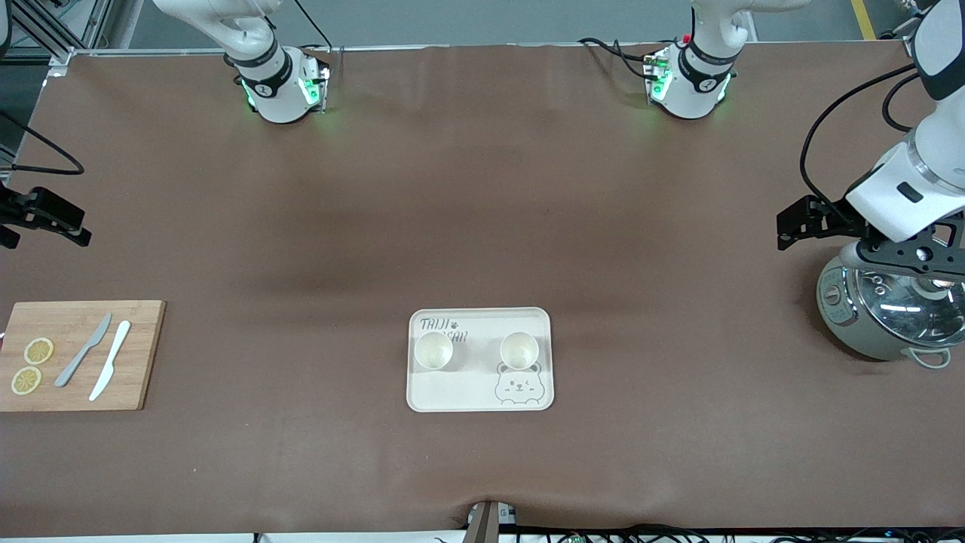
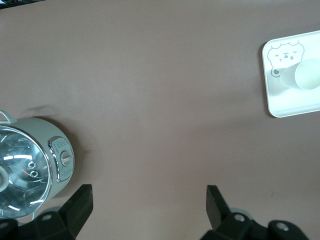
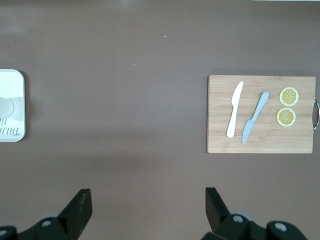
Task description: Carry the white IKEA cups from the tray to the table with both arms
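Brown matte table bears round, smooth cups on rounded tray.

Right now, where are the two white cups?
In the front view both white cups stand upright side by side on the bear-print tray at mid-table, one toward each arm's end, apart from each other and from both grippers.

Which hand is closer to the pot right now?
Left. The left hand hangs open right beside and above the pot at the left arm's end of the table. The right hand hangs open at the right arm's end, above the cutting board.
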You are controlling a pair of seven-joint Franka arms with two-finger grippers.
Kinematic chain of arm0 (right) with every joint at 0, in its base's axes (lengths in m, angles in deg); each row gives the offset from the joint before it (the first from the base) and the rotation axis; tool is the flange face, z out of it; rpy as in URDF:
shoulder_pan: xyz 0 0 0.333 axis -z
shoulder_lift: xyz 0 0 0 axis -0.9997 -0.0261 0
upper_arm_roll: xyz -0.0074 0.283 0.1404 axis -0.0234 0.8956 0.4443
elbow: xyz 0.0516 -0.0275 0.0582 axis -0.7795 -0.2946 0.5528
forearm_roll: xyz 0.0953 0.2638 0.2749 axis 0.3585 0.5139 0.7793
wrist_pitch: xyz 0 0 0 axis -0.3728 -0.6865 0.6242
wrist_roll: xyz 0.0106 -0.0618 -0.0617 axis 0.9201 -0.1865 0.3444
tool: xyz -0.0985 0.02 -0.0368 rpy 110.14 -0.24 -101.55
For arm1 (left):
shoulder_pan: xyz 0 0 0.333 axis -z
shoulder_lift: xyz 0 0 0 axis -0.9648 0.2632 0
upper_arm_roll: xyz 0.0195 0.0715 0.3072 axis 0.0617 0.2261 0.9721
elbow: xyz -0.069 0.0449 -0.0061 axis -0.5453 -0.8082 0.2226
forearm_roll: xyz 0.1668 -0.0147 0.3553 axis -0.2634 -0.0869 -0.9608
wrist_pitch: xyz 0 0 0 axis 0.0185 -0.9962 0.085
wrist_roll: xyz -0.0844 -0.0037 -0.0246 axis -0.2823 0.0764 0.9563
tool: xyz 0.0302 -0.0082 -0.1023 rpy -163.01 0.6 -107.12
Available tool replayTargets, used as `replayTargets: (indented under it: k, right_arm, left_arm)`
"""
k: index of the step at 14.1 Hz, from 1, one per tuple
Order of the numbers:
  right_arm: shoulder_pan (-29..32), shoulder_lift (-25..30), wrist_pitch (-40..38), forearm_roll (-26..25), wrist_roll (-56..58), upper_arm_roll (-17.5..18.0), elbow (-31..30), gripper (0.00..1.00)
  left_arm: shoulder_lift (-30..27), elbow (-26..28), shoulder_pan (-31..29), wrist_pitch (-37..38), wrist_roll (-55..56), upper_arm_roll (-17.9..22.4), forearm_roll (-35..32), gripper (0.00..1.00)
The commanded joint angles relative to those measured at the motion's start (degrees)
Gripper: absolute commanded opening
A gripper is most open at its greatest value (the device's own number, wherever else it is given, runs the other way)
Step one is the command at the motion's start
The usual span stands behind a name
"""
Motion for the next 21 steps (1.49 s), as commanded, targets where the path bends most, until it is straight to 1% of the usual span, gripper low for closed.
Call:
replayTargets:
  k: [1,7,13,15,16,18,20,21]
  right_arm:
    - [-0.6,-0.85,-0.29,0.03,-0.56,-0.38,1.61,1.0]
    - [-0.6,-0.85,-0.29,-0.06,-0.56,-0.38,1.61,1.0]
    - [-0.6,-0.85,-0.29,0.03,-0.56,-0.38,1.61,1.0]
    - [-0.6,-0.85,-0.2,0.03,-0.56,-0.38,1.61,1.0]
    - [-0.6,-0.85,-0.2,0.03,-0.56,-0.38,1.61,1.0]
    - [-0.6,-0.85,-0.2,-0.06,-0.56,-0.38,1.61,1.0]
    - [-0.6,-0.85,-0.29,-0.06,-0.56,-0.38,1.61,1.0]
    - [-0.6,-0.85,-0.2,-0.06,-0.56,-0.38,1.61,1.0]
  left_arm:
    - [0.12,-0.9,-0.08,-0.65,-0.97,-0.15,-0.31,1.0]
    - [0.3,-0.99,-0.52,-0.74,-0.62,-0.06,-0.31,1.0]
    - [0.56,-0.99,0.27,-1.0,1.31,-0.06,-0.4,1.0]
    - [2.22,-0.99,0.88,-1.27,2.72,-0.24,-0.66,1.0]
    - [4.15,-1.25,1.76,-1.62,2.2,-0.41,-0.75,1.0]
    - [6.96,-2.21,2.55,-4.33,3.94,-0.68,-0.05,1.0]
    - [9.69,-2.22,5.35,-7.23,10.07,-0.77,0.65,1.0]
    - [11.36,-2.13,7.81,-8.46,14.02,-0.68,0.57,1.0]
